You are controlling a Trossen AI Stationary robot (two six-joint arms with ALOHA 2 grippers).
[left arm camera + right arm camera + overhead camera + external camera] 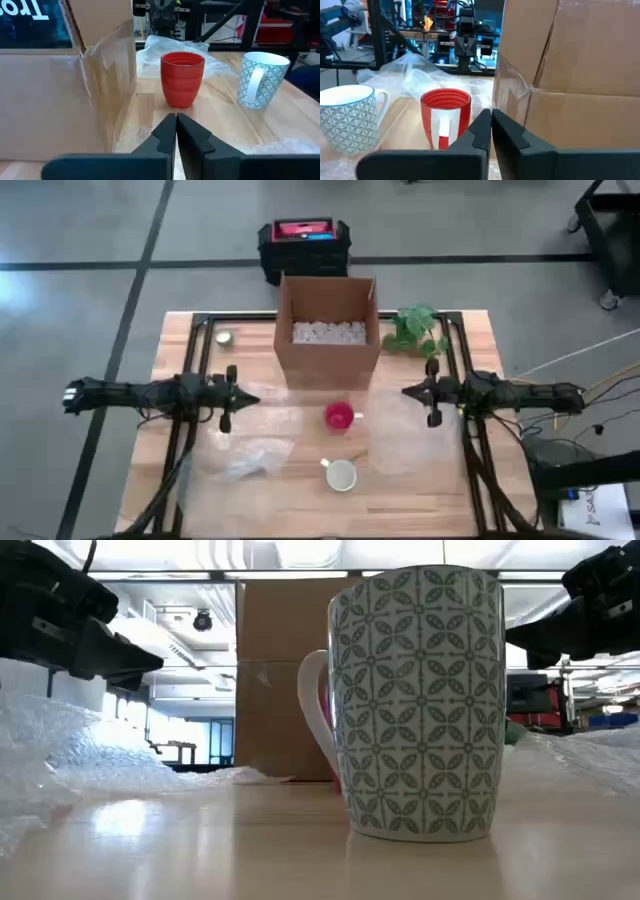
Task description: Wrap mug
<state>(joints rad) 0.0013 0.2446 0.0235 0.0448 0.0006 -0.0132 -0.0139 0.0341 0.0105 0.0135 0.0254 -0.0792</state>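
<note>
Red mug (pixel 339 416): standing upright near the middle of the wooden desk (pixel 180 345), just in front of the cardboard box (pixel 328 330), handle turned toward the right side.

Patterned mug (pixel 341 475): sitting upright nearer the front edge of the desk, apart from the red mug, handle pointing toward the left arm's side; standing large near the middle of the low view.

Left tool (pixel 250 396): hovering over the desk to the left of the red mug, fingers (pixel 165 131) pressed together, tips pointing at the red mug with clear desk between them, gripping nothing.

Right tool (pixel 410 392): hanging to the right of the red mug, fingers (pixel 482 125) closed on each other, aimed at the mug from the opposite side, not touching it.

Bubble wrap, left (pixel 245 457): lying crumpled on the desk below the left tool, well left of the patterned mug.

Bubble wrap, right (pixel 400 435): spreading flat beneath and in front of the right tool, just right of both mugs.

Cardboard box: sitting open at the back centre, holding white packing fill.

Green plant (pixel 415 330): resting to the right of the box at the back of the desk.
</note>
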